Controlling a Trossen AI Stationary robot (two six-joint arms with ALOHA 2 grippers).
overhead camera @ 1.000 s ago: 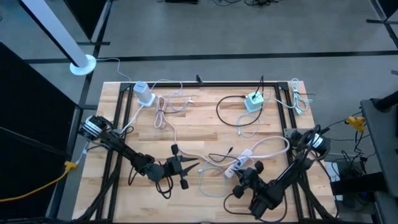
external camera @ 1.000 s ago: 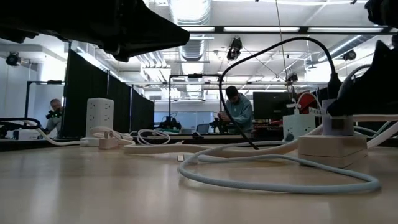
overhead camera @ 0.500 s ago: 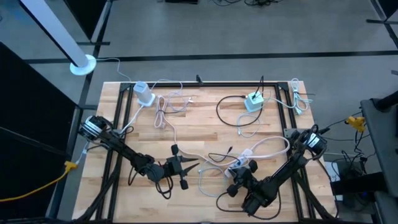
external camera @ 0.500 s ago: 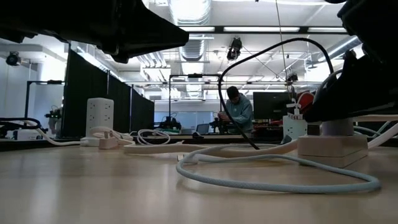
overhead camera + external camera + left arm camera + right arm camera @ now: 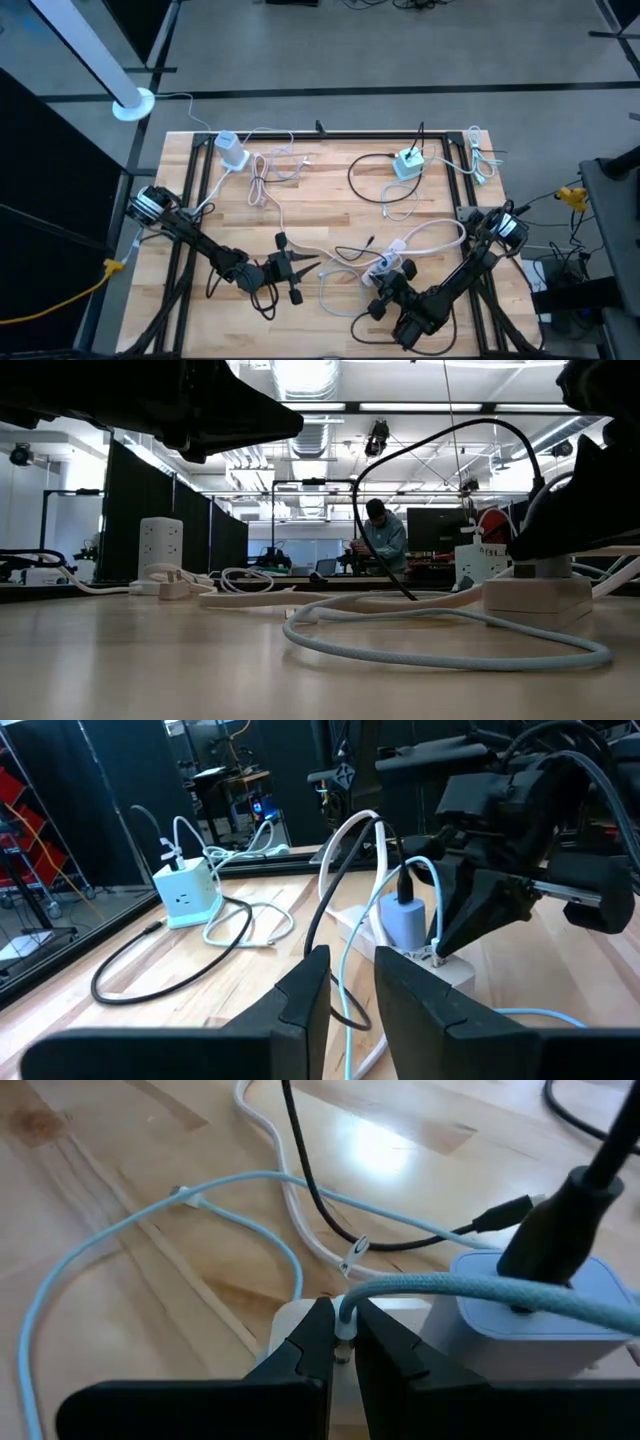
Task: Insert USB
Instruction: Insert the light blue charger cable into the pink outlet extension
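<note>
Over on the left side of the wooden table [image 5: 330, 215], left gripper [image 5: 297, 268] parked well above the boards near the front edge, fingers [image 5: 300, 1005] with just a narrow gap, nothing between them. Farther back on that side, white charger block [image 5: 230, 150] with loose white cables [image 5: 262, 180] trailing off it. Toward the middle, black cable [image 5: 352, 250] snaking across the boards, light blue cable [image 5: 335, 290] looped near the front. Right of centre, white power strip [image 5: 385, 262] lying flat with a pale blue adapter [image 5: 405, 923] plugged into it, black lead sticking up out of that. Right gripper [image 5: 382, 278] down right at the strip, fingertips [image 5: 318, 1342] pinched on the USB plug [image 5: 345, 1327] at the end of the blue cable, plug sitting right at the strip's edge. Can't tell if it's actually seated. Back right, teal charger cube [image 5: 407, 163]. Way off in the room, person [image 5: 380, 540] at a desk.
</note>
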